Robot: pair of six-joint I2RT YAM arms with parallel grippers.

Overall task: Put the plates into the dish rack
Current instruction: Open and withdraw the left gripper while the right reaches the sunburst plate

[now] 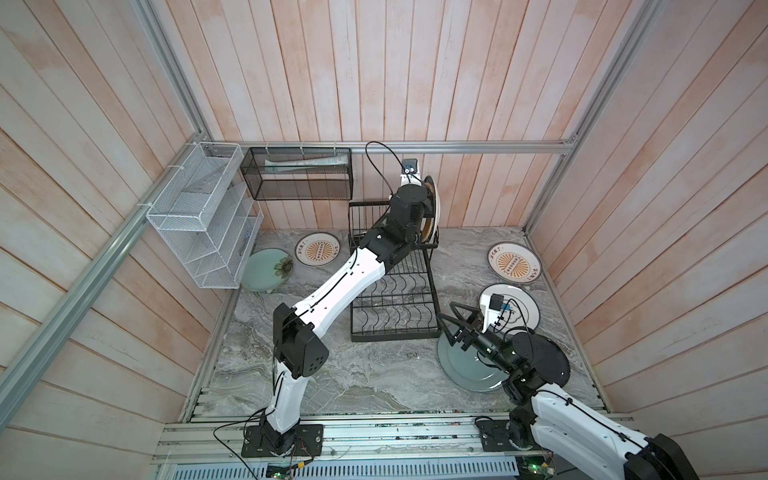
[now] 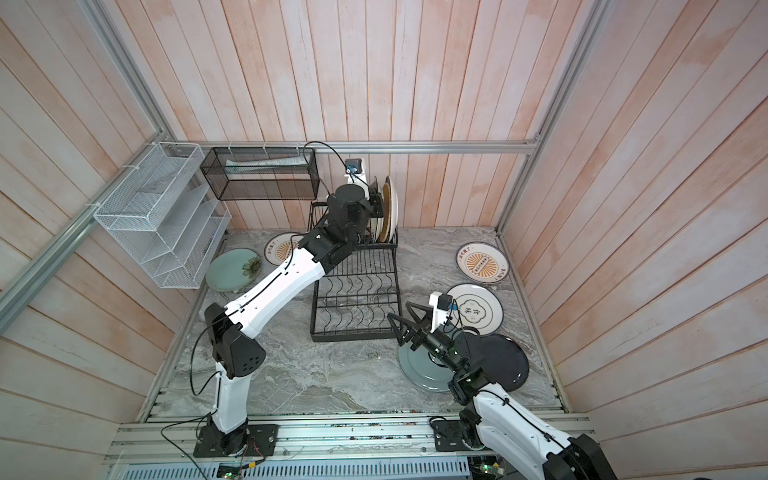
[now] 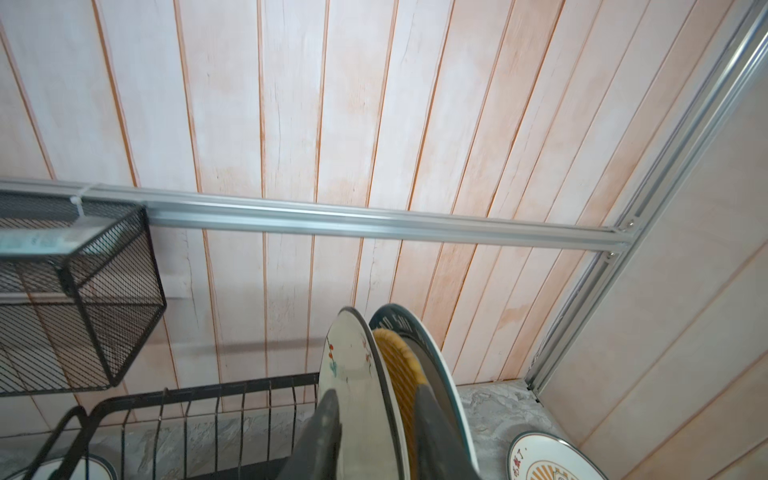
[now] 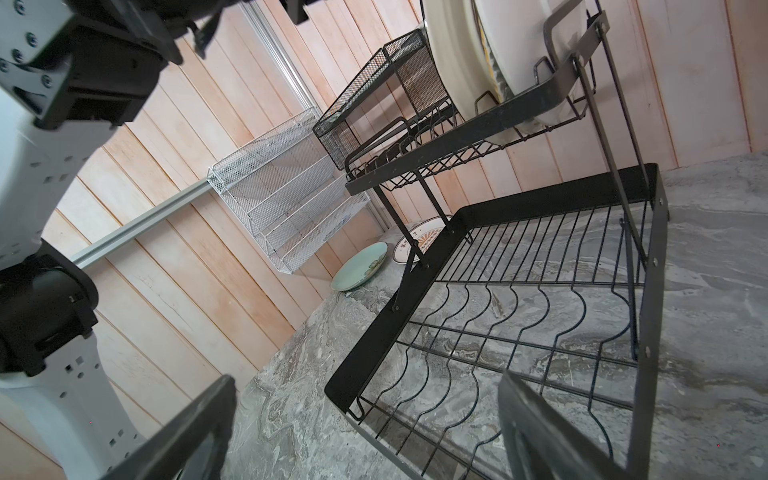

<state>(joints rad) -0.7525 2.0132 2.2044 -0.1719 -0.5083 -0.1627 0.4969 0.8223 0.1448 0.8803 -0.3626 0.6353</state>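
The black dish rack (image 1: 395, 299) stands mid-table. Its upper tier holds three upright plates: cream floral (image 3: 353, 374), yellow woven (image 3: 399, 361) and a white dark-rimmed one (image 3: 419, 345). My left gripper (image 3: 376, 392) is open, its jaws either side of the cream plate's rim. The open, empty right gripper (image 1: 449, 316) hovers by the rack's front right corner, over a grey-blue plate (image 1: 465, 370). Flat on the table lie a black plate (image 2: 503, 361), a black-ringed plate (image 1: 523, 307), two sunburst plates (image 1: 514, 262) (image 1: 318, 248) and a pale green one (image 1: 266, 270).
A black mesh basket (image 1: 299, 174) and a white mesh organizer (image 1: 203, 220) hang on the back left walls above the table. Wood-panel walls close in three sides. The rack's lower tier (image 4: 540, 291) has wavy wires and holds nothing.
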